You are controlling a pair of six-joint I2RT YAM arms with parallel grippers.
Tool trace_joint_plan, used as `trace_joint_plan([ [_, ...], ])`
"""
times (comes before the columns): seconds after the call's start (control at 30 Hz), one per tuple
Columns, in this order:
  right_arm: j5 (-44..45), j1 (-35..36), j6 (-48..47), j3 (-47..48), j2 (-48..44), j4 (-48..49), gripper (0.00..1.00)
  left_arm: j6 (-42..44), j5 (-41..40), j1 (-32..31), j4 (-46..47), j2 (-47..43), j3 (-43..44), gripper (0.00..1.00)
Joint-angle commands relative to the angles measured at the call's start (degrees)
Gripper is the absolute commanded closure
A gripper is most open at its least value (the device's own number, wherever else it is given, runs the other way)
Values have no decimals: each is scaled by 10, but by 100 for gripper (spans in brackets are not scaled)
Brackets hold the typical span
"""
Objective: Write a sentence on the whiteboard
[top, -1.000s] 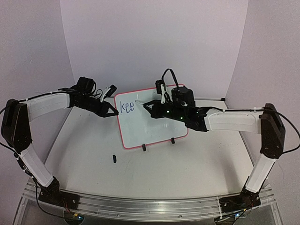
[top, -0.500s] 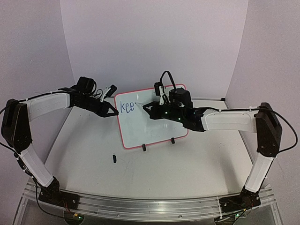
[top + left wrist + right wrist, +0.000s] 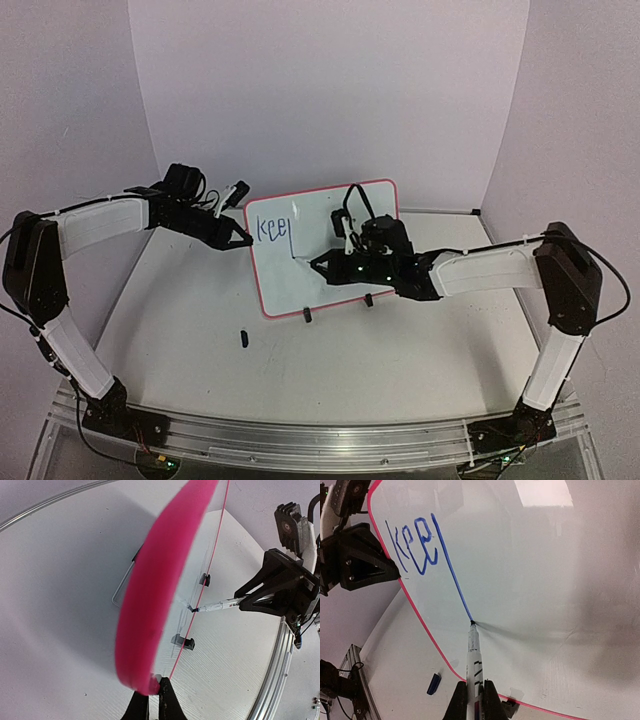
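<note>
**Right pincer (image 3: 318,262) pulling a long blue stroke down the whiteboard (image 3: 290,285), left pincer (image 3: 154,690) nipping its rim.**

The whiteboard stands on the counter (image 3: 400,370), propped on two black clip feet (image 3: 307,316) at its lower edge. The left pincer is pressed together on the whiteboard's red left border, near the upper corner (its wrist view shows the fingertips biting the rim). The right pincer, in front of the whiteboard's lower middle, is clamped on a white marker (image 3: 472,655) whose tip touches the writing surface. The sentence (image 3: 417,547) reads "kee" at the whiteboard's upper left. A straight line runs from just right of those letters down to the marker tip. A small dark blue cap (image 3: 243,338) lies on the counter in front of the whiteboard's lower left corner, apart from it.
</note>
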Motion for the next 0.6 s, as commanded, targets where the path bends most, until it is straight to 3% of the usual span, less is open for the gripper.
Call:
trace_joint_plan([
  [0.0,-14,-5,7,-14,-46,28,100,28,-31,-21,-29,17,4,100],
  [0.2,-5,-5,-8,2,-75,44,100,28,-32,-21,-28,18,5,100],
  [0.57,35,-4,-35,75,-23,31,100,29,-34,-22,-30,21,5,100],
])
